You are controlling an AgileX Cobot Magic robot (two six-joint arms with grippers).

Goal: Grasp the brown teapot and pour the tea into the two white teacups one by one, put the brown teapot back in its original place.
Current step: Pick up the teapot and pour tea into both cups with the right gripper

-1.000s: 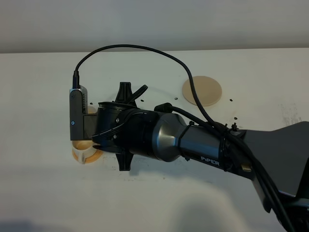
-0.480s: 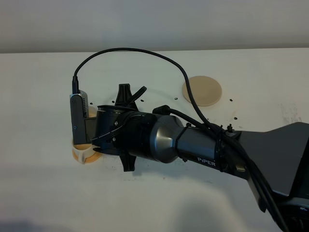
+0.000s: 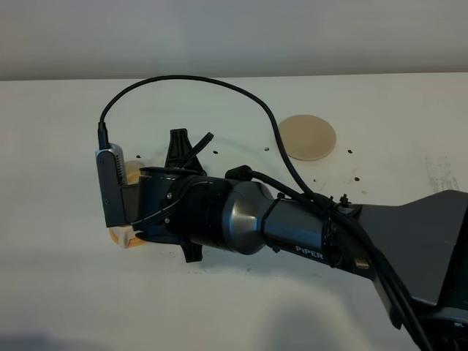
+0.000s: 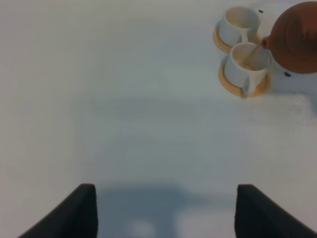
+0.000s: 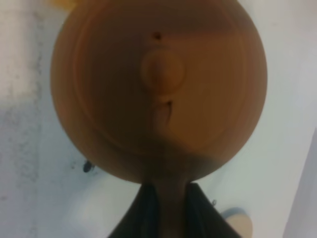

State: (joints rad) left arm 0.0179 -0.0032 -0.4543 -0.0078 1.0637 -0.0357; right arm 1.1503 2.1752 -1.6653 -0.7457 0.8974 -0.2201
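left wrist view: the brown teapot [image 4: 297, 39] hangs tilted above the table [image 4: 124, 99]. its spout is over the nearer white teacup [image 4: 246, 63], and a thin pale-brown stream runs from the spout into that cup. the farther white teacup [image 4: 239, 22] stands just beside the first, the two almost touching, and each sits on its own orange saucer [image 4: 227, 83]. my left hand [image 4: 166, 198] is released, its two dark fingers [image 4: 74, 215] spread wide over bare table with nothing between them, well apart from the cups.

in the right wrist view my right hand [image 5: 168, 198] is clenched on the teapot's handle, one dark finger on either side of it. the round lid and its knob face the camera.

from the exterior high view my right arm [image 3: 292, 227] reaches across the middle to the left side of the table. it hides the teapot and most of the cups, so only a sliver of cup and saucer shows beneath it. the round beige coaster [image 3: 307, 137] lies flat on the table, well apart from the cups.
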